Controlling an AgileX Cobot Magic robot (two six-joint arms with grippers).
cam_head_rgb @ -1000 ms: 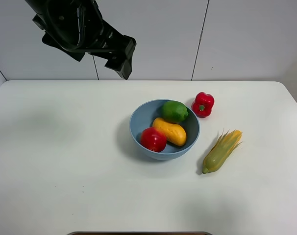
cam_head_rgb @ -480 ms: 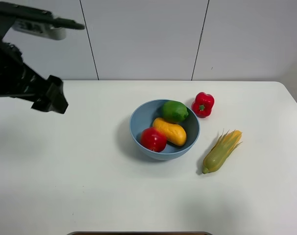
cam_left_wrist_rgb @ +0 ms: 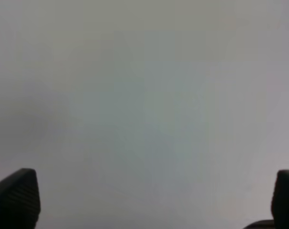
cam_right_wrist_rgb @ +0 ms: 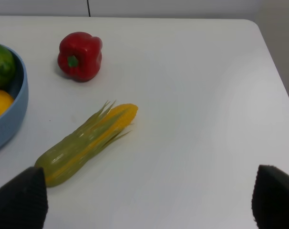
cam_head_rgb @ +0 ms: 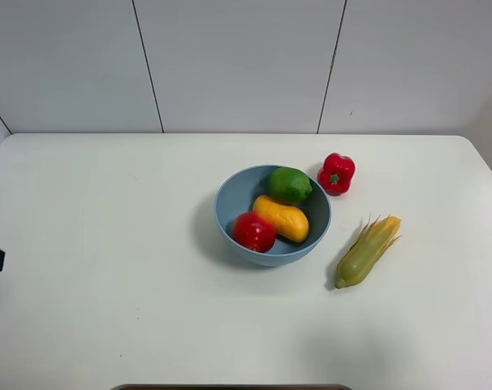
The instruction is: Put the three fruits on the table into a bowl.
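All three fruits lay inside the light-blue bowl (cam_head_rgb: 272,215), which stood on the white surface (cam_head_rgb: 108,244) a little toward its right half and nearer the far edge than the near one. The lime (cam_head_rgb: 290,184) sat against the bowl's far wall, the mango (cam_head_rgb: 281,218) lay across the middle, and the apple (cam_head_rgb: 254,231) rested at the near-left of the bowl, touching the mango. By that arrangement the task looked complete.

A red bell pepper (cam_head_rgb: 337,173) stood on the surface just beside the bowl's far-right rim, and a corn cob (cam_head_rgb: 367,250) lay near the bowl, toward the right edge; neither belonged in the bowl.

The left gripper (cam_left_wrist_rgb: 149,210) had its jaws wide apart over bare surface, holding nothing; in the high view only a dark sliver showed at the left edge. The right gripper (cam_right_wrist_rgb: 149,200) also had its jaws apart and empty, looking across the corn cob toward the pepper.

If a fruit needed reseating, I judged each to be light, firm and smooth-skinned, so somewhat slippery. The round apple and lime would be best taken across their widest middle, and the mango across its short width near the centre. The bowl appeared glossy, rigid and likely to slide if nudged.
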